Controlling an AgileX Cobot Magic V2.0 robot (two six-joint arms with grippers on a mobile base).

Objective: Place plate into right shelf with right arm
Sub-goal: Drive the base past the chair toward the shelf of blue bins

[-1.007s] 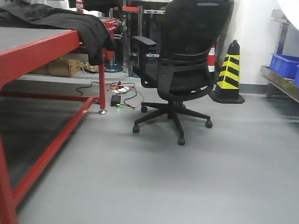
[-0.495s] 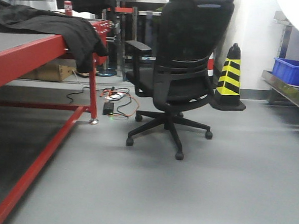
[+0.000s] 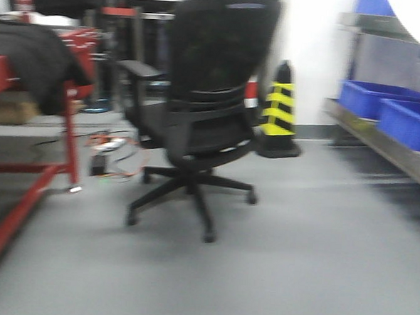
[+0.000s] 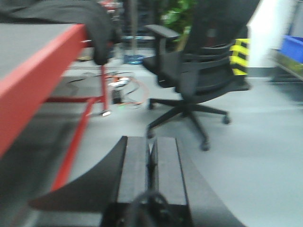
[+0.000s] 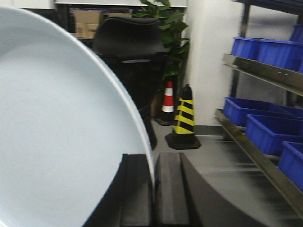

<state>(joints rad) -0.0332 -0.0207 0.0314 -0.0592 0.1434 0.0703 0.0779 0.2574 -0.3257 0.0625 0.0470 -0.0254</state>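
No legible text, label, brand, number or sign on anything in any view.

left claw [image 4: 151,147]: pads pressed together, pointing forward | right claw [image 5: 154,179]: clamped on plate [image 5: 57,123] rim

We see a black office chair [image 3: 201,121] on the grey floor [image 3: 317,264], its back toward us. To its left stands a red-framed desk [image 3: 70,138] draped with dark cloth [image 3: 34,57], and cables [image 3: 121,152] lie near its leg. A yellow-and-black cone [image 3: 279,112] stands by the white wall, with an orange-and-white cone [image 5: 167,101] and a green plant [image 5: 168,28] close by.
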